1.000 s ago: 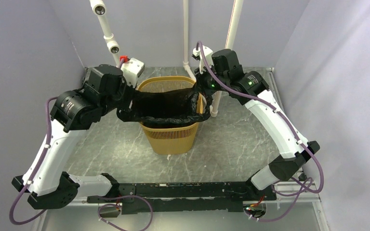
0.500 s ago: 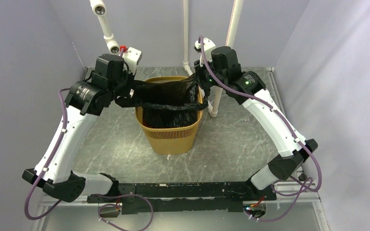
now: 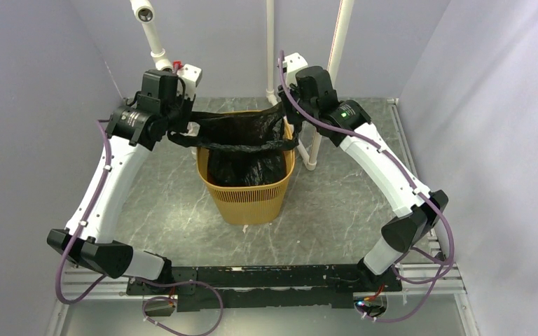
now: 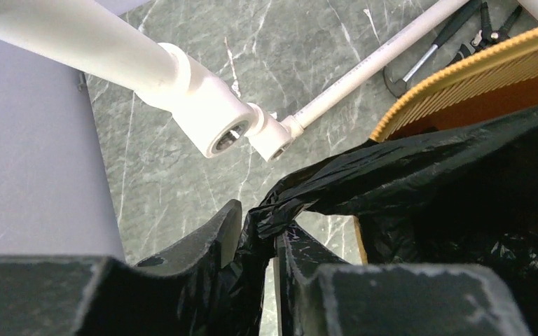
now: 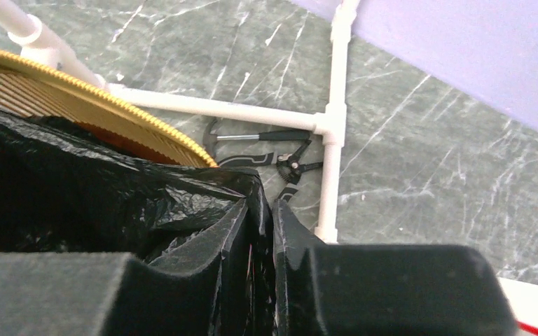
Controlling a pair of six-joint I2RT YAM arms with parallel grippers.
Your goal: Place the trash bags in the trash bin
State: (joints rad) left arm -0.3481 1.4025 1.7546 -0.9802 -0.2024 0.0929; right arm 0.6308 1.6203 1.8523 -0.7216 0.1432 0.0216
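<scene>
The yellow-orange trash bin (image 3: 246,199) stands upright mid-table. The black trash bag (image 3: 244,150) hangs inside it, its mouth stretched wide above the rim. My left gripper (image 3: 185,126) is shut on the bag's left edge, above and left of the rim. In the left wrist view the bag (image 4: 420,168) is bunched between the jaws of the left gripper (image 4: 259,224), with the bin rim (image 4: 462,77) behind. My right gripper (image 3: 291,119) is shut on the bag's right edge; in the right wrist view the bag (image 5: 112,196) passes into the right gripper (image 5: 265,210) beside the rim (image 5: 112,112).
White PVC pipes (image 3: 273,49) rise behind the bin, and a pipe frame (image 5: 329,133) lies on the table. Pliers and another hand tool (image 5: 280,150) lie by the frame behind the bin. Grey walls close in left and right.
Both grippers have moved back with the bag's edges. The bag's mouth was stretched almost to the bin's front rim; now it is stretched above the bin's far half.
</scene>
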